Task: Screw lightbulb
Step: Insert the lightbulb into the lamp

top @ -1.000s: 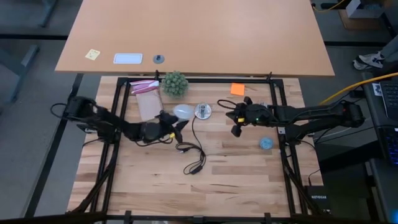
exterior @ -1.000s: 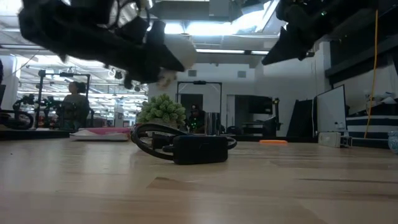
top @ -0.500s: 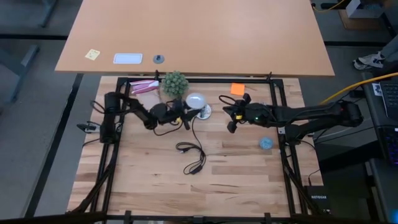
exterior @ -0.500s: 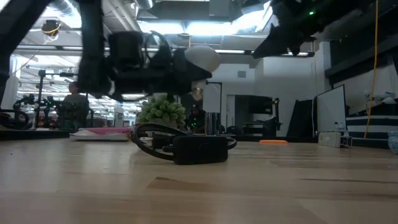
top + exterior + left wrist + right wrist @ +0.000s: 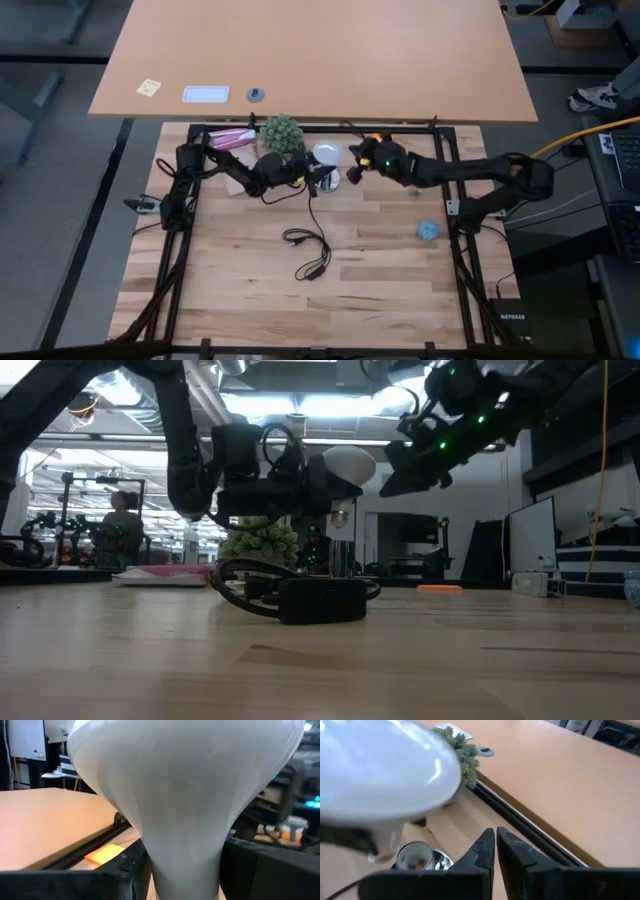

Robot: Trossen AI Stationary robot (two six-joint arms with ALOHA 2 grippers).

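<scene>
I have the small white frosted lightbulb clamped by its neck in my left gripper, held upright in the air near the table's far edge, dome up. The round silvery socket sits just below, slightly off its axis. My right gripper, fingers closed and empty, hovers just beside the dome.

**Bulb base and socket mostly out of sight in the left wrist view**

The lightbulb is filling the left wrist view, its dome running off the edges and its screw base sinking between the dark fingers. From overhead, the socket is showing only partly beneath it.
</scene>
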